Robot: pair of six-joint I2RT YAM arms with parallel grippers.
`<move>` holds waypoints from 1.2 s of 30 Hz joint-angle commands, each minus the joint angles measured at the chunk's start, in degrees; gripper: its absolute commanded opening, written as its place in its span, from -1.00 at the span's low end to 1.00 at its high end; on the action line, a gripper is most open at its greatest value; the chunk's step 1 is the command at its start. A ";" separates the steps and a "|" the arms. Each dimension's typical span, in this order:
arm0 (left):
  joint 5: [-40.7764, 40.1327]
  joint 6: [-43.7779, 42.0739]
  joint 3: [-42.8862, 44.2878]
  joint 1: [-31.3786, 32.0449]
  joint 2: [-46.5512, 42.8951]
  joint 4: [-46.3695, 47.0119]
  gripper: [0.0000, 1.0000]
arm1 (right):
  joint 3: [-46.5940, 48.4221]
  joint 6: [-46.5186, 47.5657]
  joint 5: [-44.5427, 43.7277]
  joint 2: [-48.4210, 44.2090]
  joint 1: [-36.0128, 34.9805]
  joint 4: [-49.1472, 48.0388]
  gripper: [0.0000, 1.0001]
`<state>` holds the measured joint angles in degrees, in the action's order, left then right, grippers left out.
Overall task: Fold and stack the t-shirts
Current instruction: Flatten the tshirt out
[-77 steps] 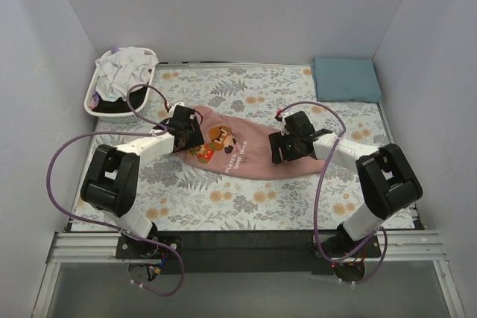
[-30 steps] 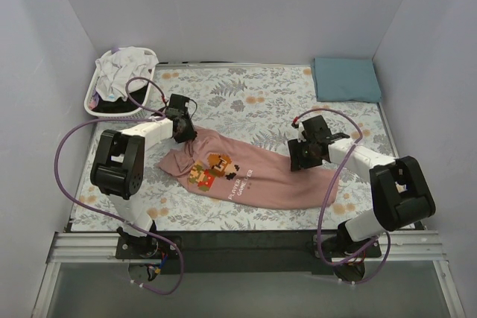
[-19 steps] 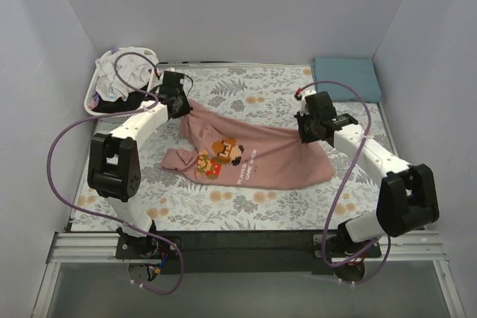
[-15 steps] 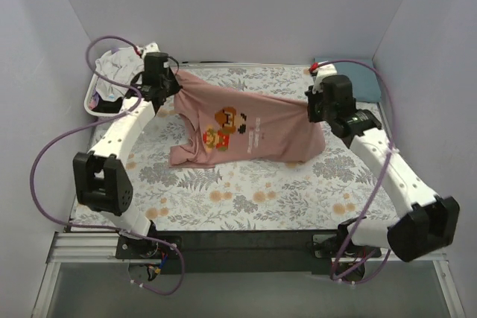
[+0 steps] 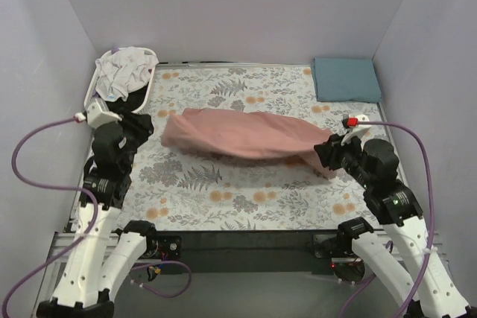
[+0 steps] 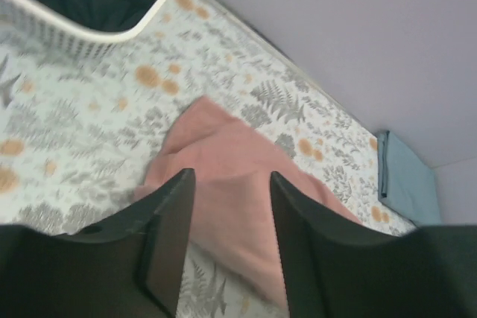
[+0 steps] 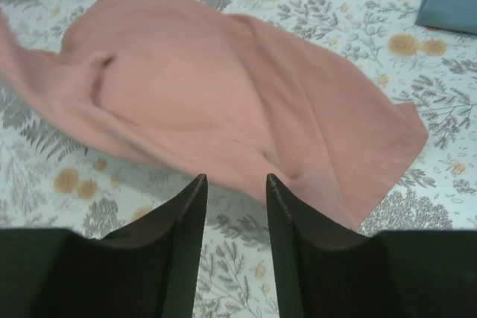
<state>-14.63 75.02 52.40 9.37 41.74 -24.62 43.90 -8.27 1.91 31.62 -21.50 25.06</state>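
the pink t-shirt (image 5: 246, 133) is still dropping in a long, bunched-up strip onto the middle of the flowery cloth (image 5: 223, 188). only plain pink is showing. the left gripper (image 6: 231, 176) is hanging above the cloth near the shirt's left end. its two fingers (image 6: 168, 243) are standing partly apart and are holding nothing. in the left wrist view the shirt is showing through the gap between them, farther out and lower down, not touching them.

the right gripper (image 7: 235, 180) is hanging near the shirt's right end. its jaws are also standing partly apart and are gripping nothing. in the right wrist view the shirt's near edge is in the air just past the fingertips. in the top view this gripper is covering the shirt's right tip, so it is hard to tell if they are touching.

the white basket (image 6: 67, 39) is sitting at the far left corner, just beside the left arm. white clothes (image 5: 123, 68) and something dark (image 6: 97, 5) are piled in it. the folded teal t-shirt (image 5: 346, 78) is lying flat at the far right corner, well apart from the pink one.
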 commanded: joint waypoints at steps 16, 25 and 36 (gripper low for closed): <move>20.16 -5.06 -1.08 0.30 21.70 -5.18 0.23 | -2.69 -2.10 7.58 18.63 0.23 -1.06 0.11; 18.24 -4.45 7.53 4.43 51.32 1.33 0.16 | 1.36 -3.59 -1.47 39.12 1.54 -7.56 0.12; 12.08 -3.66 16.93 0.22 70.14 1.16 0.09 | 6.27 -3.07 2.30 59.34 7.60 -17.49 0.13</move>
<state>-0.12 71.40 67.68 11.49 106.94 -22.98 45.84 -11.66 3.01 87.83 -15.79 13.34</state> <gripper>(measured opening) 0.547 0.564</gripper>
